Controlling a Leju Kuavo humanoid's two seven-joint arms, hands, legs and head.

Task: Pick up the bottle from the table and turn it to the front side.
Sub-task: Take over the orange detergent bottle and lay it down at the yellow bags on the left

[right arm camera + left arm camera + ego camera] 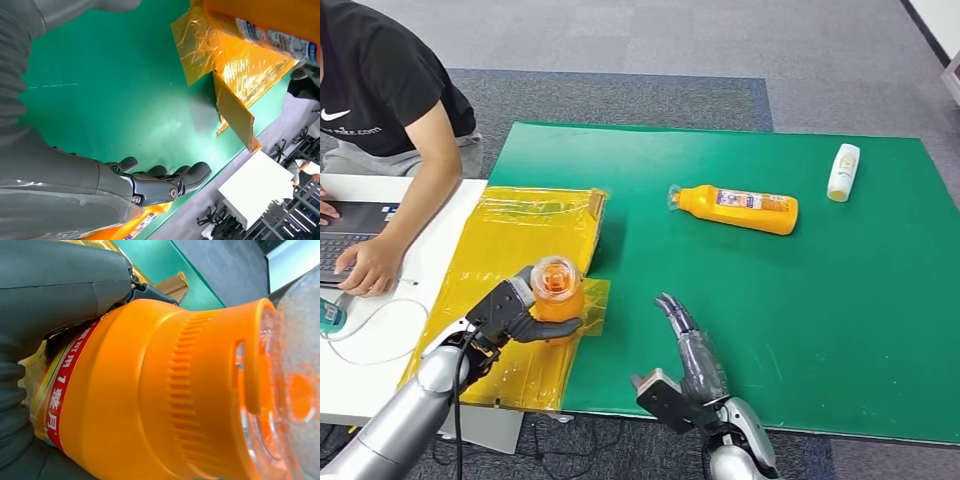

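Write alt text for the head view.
The robot's left hand holds an orange bottle upright over yellow sheeting, while its right hand hovers open above a green mat. Another orange bottle lies farther back.

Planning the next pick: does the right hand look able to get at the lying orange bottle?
Probably yes: the right hand is open and holds nothing, and bare green mat lies between it and the lying bottle, with nothing in the way.
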